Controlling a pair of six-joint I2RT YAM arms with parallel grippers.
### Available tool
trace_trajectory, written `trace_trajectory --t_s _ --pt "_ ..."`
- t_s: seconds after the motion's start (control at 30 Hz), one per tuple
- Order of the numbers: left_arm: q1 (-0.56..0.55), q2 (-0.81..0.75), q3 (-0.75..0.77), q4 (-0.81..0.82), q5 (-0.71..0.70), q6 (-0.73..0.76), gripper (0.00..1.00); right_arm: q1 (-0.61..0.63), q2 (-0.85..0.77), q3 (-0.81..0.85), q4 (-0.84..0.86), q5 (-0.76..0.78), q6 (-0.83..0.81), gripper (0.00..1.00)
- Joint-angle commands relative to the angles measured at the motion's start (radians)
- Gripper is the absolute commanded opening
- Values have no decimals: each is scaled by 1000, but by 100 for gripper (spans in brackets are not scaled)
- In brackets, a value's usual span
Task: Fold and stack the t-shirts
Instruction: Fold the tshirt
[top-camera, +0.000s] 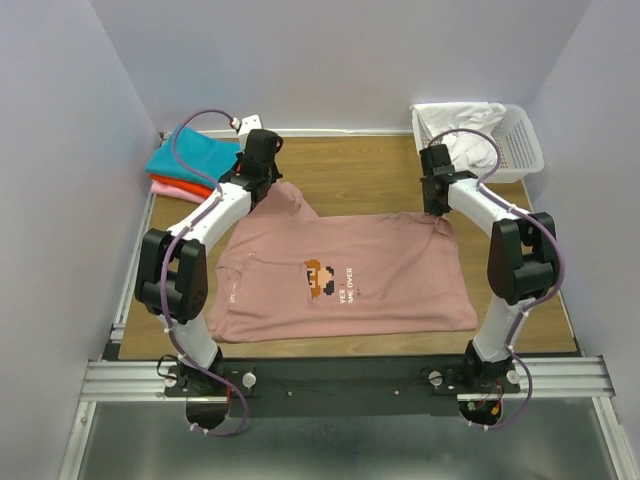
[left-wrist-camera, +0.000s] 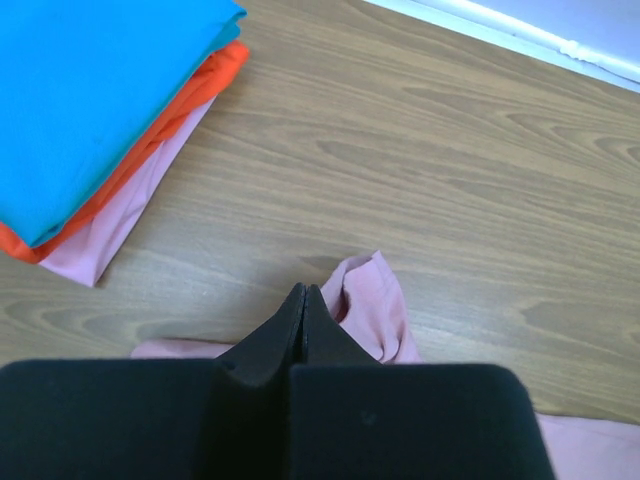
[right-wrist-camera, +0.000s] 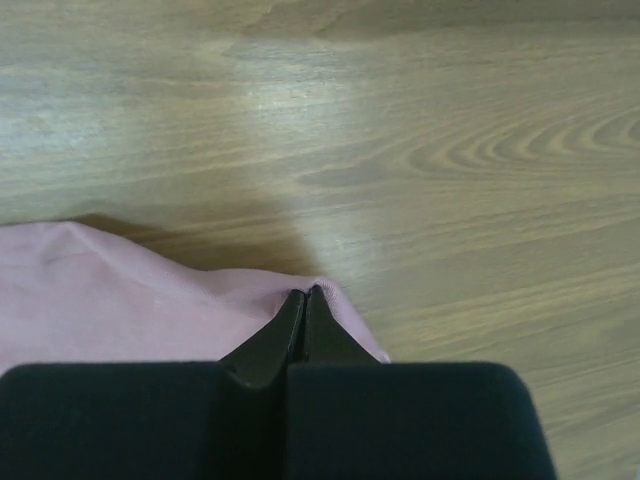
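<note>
Fabric of the dusty-pink t-shirt (top-camera: 340, 275) is pinched at its far edge by both grippers. The shirt is spread on the wooden table (top-camera: 350, 170) between the two arms, print side up, with a pixel figure and white text shown near its middle. The left gripper (left-wrist-camera: 304, 290) is closed on a bunched fold at the shirt's far left corner, its fingers pressed together. The right gripper (right-wrist-camera: 304, 293) is likewise closed, and the far right corner of the shirt is drawn up to its tips. At the table's far left corner, apart from the spread shirt, a folded stack is seen: a teal t-shirt (left-wrist-camera: 90, 90) on top, an orange-red t-shirt (left-wrist-camera: 190, 95) beneath it and a pink t-shirt (left-wrist-camera: 110, 225) at the bottom. White cloth (top-camera: 460, 125) is held in a white mesh basket (top-camera: 515, 140) at the far right corner.
</note>
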Motion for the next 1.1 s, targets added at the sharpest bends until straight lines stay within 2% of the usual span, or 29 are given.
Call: trace_trajectory --t_s 0.0,0.1,0.27,0.53,0.83,1.07 --pt "3 1 22 10 -33 34 0 -7 3 16 -8 27 -169 0" --pt "3 -42 -9 15 -17 20 0 -8 -37 -16 -8 12 -184 0" --pt "0 -154 -157 33 35 -24 0 -7 -132 -119 -6 -83 -154 0" --pt "-51 -490 -487 4 0 -217 0 -8 -316 -286 -4 -65 -89 1" --pt "-105 -827 -705 -210 -49 -429 0 -8 -499 -417 -4 13 -80 1" --pt "-108 -1036 -733 -387 -98 -609 0 -7 -586 -467 -3 5 -57 0"
